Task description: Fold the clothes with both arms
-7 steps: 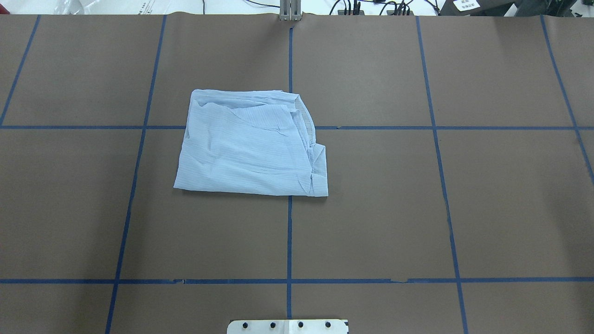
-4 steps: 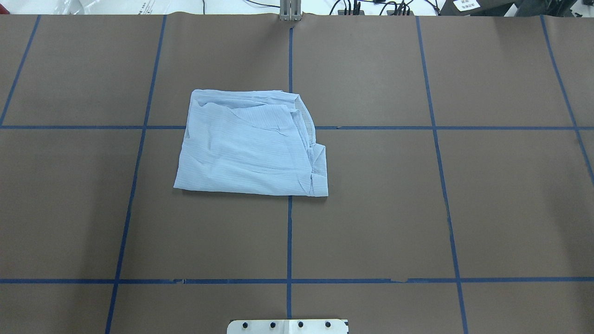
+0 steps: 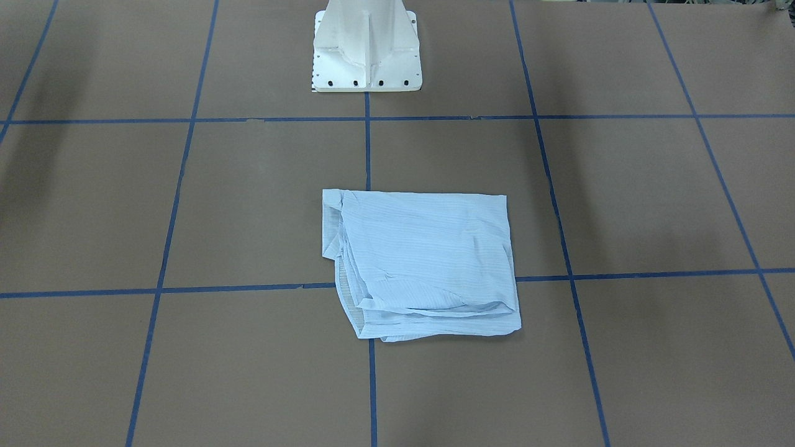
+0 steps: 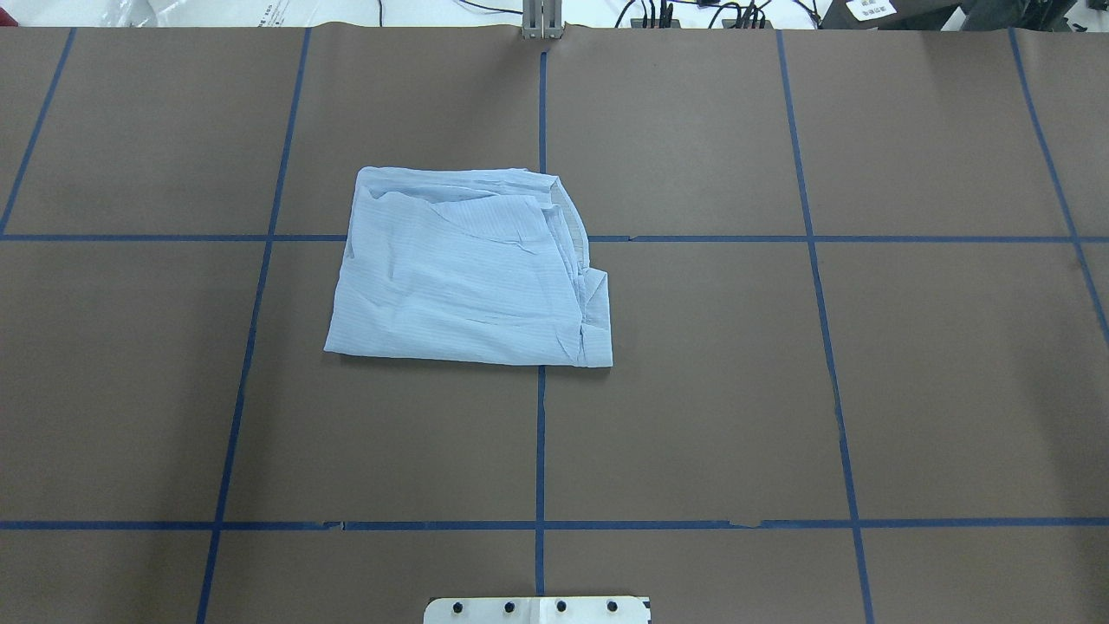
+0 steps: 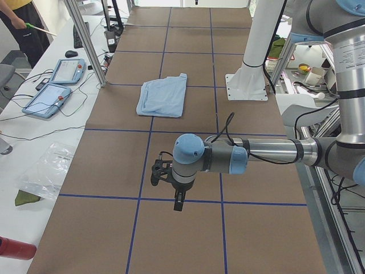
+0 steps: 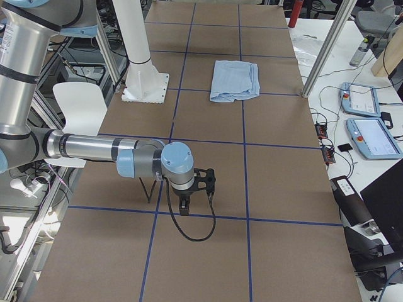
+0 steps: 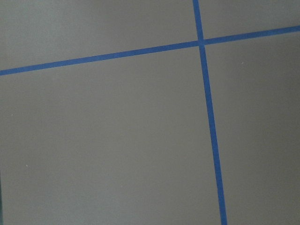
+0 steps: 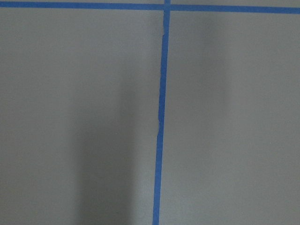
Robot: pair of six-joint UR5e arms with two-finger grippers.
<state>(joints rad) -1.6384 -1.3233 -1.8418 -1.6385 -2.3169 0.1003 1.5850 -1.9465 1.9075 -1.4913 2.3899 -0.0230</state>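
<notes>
The light blue shirt [image 4: 468,269] lies folded in a rough rectangle on the brown table, just left of the centre tape line. It also shows in the front view [image 3: 422,261], the left side view [image 5: 162,96] and the right side view [image 6: 234,80]. No gripper touches it. My left gripper [image 5: 171,191] hangs well above the table's left end, far from the shirt. My right gripper [image 6: 189,192] hangs well above the right end, also far from it. I cannot tell whether either is open or shut. Both wrist views show only bare table.
The brown table [image 4: 693,390] carries a grid of blue tape lines. The white pedestal base [image 3: 366,49] stands at the robot's edge. Tablets [image 5: 54,85] and cables lie on the side bench beyond the far edge, by metal posts [image 6: 324,50].
</notes>
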